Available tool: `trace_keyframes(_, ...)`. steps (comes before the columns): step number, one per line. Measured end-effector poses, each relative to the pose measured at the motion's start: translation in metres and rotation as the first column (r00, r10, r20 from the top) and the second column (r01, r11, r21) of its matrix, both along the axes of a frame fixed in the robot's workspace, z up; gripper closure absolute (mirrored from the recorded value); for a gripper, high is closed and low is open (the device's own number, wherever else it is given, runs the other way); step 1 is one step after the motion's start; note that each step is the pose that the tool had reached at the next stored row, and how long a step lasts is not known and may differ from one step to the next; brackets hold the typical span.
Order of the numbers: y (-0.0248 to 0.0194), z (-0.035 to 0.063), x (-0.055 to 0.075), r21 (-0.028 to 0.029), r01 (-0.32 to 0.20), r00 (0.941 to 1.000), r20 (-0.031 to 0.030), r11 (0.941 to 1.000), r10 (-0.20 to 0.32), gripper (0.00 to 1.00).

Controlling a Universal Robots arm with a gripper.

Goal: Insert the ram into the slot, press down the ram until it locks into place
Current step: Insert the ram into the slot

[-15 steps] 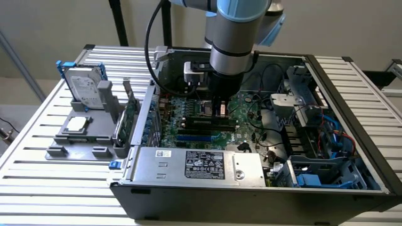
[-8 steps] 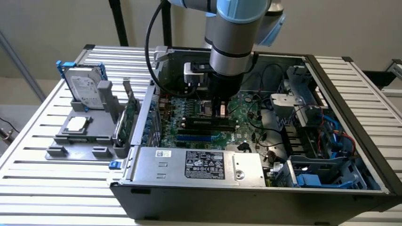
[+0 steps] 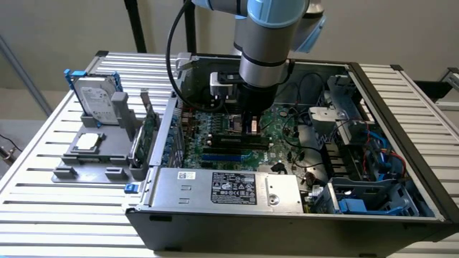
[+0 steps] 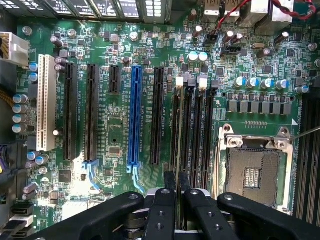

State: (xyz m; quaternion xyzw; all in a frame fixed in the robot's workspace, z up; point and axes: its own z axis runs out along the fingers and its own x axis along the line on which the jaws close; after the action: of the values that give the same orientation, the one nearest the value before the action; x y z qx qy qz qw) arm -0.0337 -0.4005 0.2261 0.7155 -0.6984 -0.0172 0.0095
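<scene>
1. Claw point(image 4: 176, 179) is nearly closed; its fingers point(image 4: 170, 182) pinch the ram point(image 4: 179, 132) at its upper long edge, roughly mid-length. We see the stick edge-on only.
2. The ram stands upright along the slot point(image 4: 174, 120), in the bank of black slots just beside the CPU socket point(image 4: 255, 172). We cannot tell whether it is seated or hovering.
3. Exterior view: claw point(image 3: 251, 128) is down inside the open PC case point(image 3: 215, 215) on the desk point(image 3: 43, 215), over the motherboard point(image 3: 193, 153).
4. Handling, our call: a light, stiff, thin board with fragile chips and contacts. Grip the top edge, keep it vertical and press evenly.
</scene>
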Motion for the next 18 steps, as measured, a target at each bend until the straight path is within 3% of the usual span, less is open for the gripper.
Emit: trace_keyframes(18, 0.0001, -0.0018, 0.0009, -0.0001, -0.007, 1.0000, 0.0000, 1.0000, 0.007, 0.86)
